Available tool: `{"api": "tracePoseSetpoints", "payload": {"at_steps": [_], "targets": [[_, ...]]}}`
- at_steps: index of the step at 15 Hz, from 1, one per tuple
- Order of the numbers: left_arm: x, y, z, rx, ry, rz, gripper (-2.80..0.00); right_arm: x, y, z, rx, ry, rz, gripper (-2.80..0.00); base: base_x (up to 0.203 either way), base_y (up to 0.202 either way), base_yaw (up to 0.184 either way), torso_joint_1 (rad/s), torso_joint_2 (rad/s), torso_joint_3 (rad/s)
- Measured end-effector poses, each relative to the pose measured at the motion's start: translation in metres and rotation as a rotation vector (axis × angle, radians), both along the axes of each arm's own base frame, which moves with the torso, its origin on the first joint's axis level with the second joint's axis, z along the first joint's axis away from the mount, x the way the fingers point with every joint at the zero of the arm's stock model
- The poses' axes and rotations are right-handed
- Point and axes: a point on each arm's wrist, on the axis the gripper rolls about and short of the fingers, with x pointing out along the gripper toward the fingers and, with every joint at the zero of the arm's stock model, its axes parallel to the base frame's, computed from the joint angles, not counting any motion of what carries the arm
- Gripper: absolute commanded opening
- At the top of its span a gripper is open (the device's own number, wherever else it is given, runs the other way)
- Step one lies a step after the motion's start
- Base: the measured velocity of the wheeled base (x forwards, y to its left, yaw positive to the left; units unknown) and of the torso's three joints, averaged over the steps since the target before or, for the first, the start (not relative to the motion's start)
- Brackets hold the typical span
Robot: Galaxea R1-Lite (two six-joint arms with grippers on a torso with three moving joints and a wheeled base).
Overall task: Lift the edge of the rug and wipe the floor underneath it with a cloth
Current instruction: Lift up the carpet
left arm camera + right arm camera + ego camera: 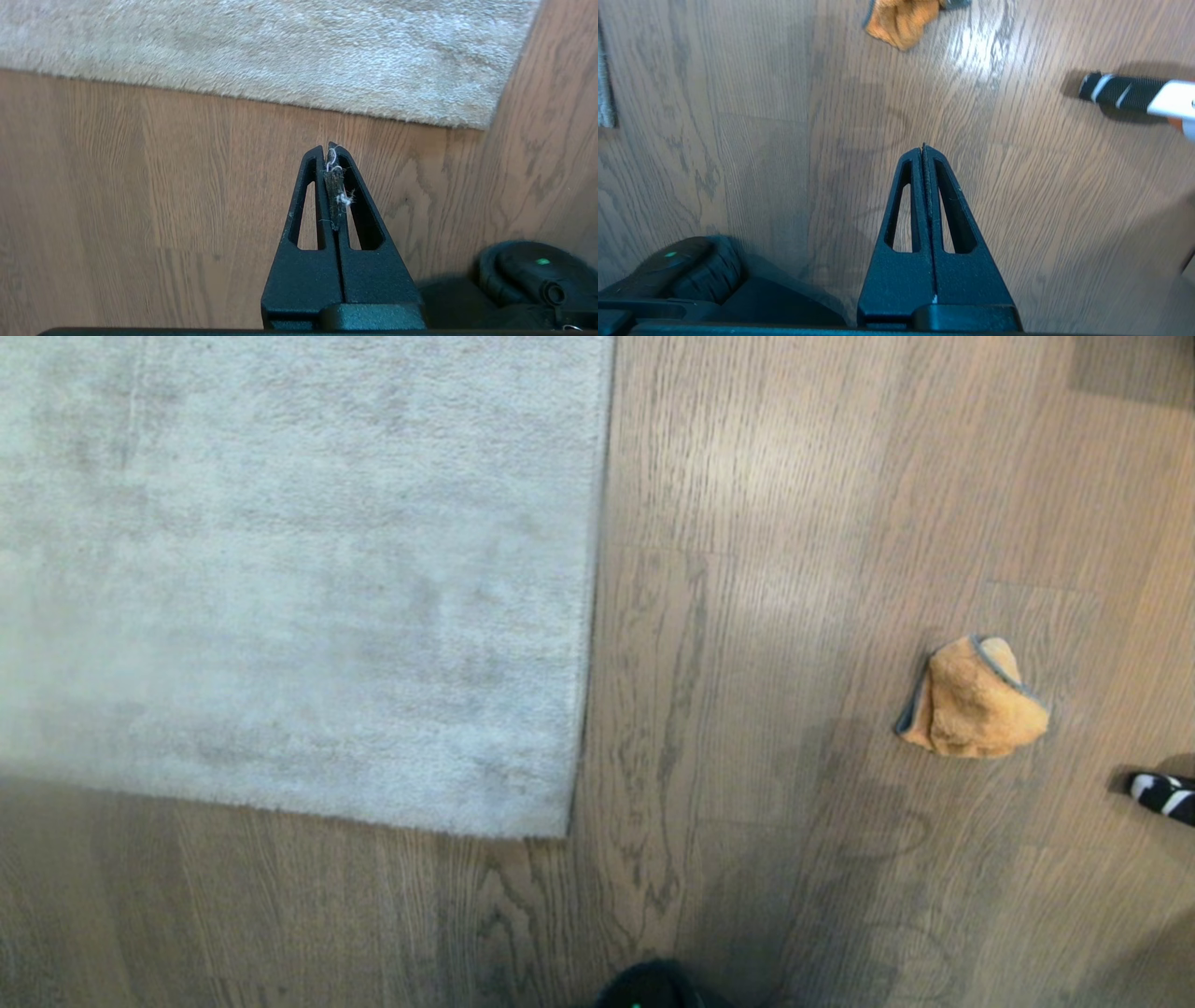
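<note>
No readable writing, brand or label anywhere. Lying flat on the grey-brown wood-grain plank floor: a large pale grey-beige short-pile rug, its rug edge running straight down to a corner, nothing lifted. Sitting well apart from that rug edge, out on the bare planks to its right in the head view: a small fluffy orange-yellow microfibre cloth with grey trim, bunched into a lump, untouched. Lying beyond the cloth, still farther from the rug edge: a black rod-like object with white stripes, partly cut off at the border. Showing below the rug corner at the lower border: a rounded black part of the robot's base with a green light.

Hanging over bare floor just short of the rug edge: left gripper, fingers pressed together, wisps of pale fluff caught between them. Hanging over bare planks, well short of the cloth: right gripper, fingers pressed together, gripping nothing. Nothing lying between cloth and rug edge.
</note>
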Motion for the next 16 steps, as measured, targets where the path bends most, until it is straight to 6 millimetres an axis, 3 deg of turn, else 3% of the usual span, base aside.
{"api": "tracePoseSetpoints", "payload": {"at_steps": [11, 16], "targets": [[-0.0001, 0.0000, 0.0000, -0.003, 0.000, 0.000, -2.80, 0.0000, 0.0000, 0.0000, 0.000, 0.000, 0.000, -2.80, 0.000, -0.174, 0.003, 0.001, 0.00, 0.001], [-0.0001, 0.0000, 0.0003, -0.007, -0.003, 0.001, -2.80, 0.0000, 0.0000, -0.0001, 0.000, 0.001, 0.000, -2.80, 0.000, -0.018, 0.000, 0.001, 0.00, 0.000]]}}
